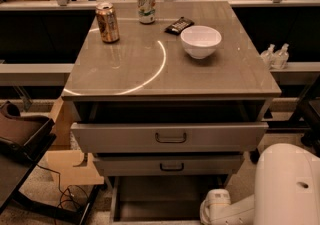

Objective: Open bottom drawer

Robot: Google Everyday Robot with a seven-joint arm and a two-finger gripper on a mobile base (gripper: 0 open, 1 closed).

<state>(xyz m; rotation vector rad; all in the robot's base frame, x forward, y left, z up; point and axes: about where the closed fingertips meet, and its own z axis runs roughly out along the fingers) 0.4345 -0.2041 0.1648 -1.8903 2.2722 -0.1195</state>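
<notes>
The grey cabinet has three light-grey drawers. The top drawer and the middle drawer each show a dark loop handle and stand slightly out. The bottom drawer is pulled out toward me, and I look down into its dark, empty inside. Its front panel and handle are cut off by the frame's lower edge. My white arm reaches in low at the right, beside the drawer's right side. The gripper itself is below the frame's lower edge and out of view.
On the cabinet top stand a white bowl, a brown can, a green-white can and a dark packet. A dark chair and a cardboard box are at the left. Two small bottles are at the right.
</notes>
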